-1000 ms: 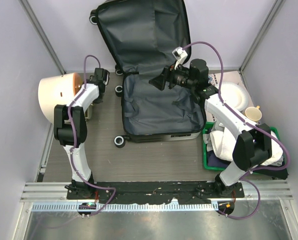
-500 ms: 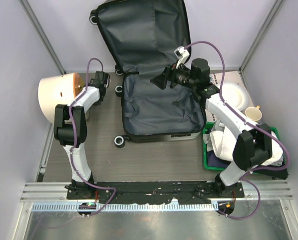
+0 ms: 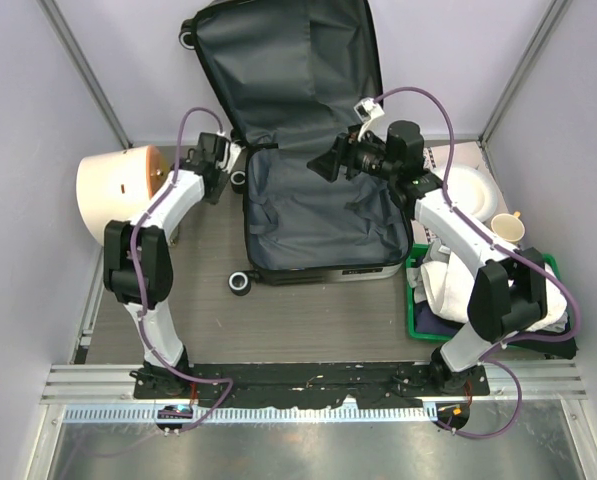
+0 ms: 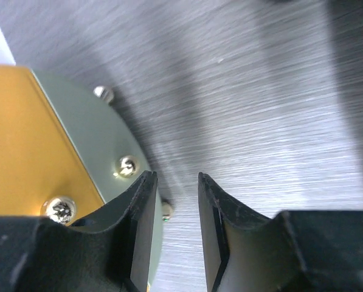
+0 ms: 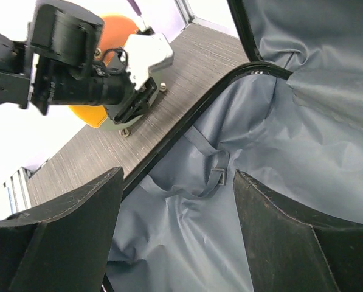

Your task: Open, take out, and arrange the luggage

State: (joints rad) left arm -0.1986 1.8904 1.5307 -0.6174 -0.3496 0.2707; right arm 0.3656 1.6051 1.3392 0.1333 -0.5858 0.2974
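Left gripper [image 4: 177,182] was stretched forward, seemingly pointing down, its fingers narrowly apart; right gripper [image 5: 178,182] gaped wide.

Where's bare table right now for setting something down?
Best is the table strip between the suitcase's front edge and the near rail. A narrower patch lies between the suitcase and the left arm. The right side is crowded: tray, cloth, plates, cup.

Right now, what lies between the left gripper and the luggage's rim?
Only a bare strip of table, shown in the right wrist view; the left gripper and luggage don't touch.
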